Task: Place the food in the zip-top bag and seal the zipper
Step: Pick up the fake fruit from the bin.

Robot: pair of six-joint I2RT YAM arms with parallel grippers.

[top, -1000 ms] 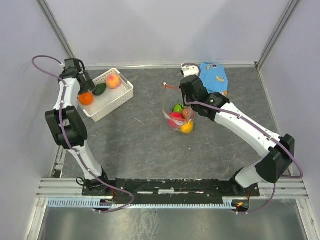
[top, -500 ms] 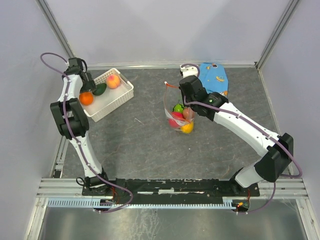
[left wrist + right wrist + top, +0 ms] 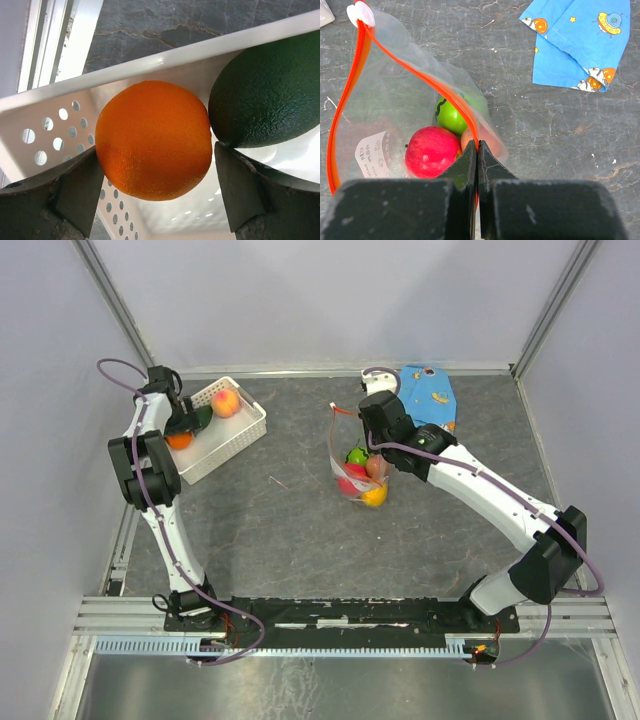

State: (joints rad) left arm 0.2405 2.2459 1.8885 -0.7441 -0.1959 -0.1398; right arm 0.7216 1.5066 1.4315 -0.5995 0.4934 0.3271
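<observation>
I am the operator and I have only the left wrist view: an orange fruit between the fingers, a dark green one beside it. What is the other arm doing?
Observer: The right gripper is shut on the zipper and holds the mouth of the zip-top bag open.
Operator: Is there any other fruit in the basket with these two?
Observer: Yes, one peach-pink fruit lies at the far end of the basket.

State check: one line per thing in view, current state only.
zip-top bag, held up, open
zipper, unsealed, mouth gaping
right end effector, shut on zipper
left end effector, astride orange, grip unclear
orange, in basket
dark green fruit, in basket
peach, in basket
red apple, bagged
green apple, bagged
</observation>
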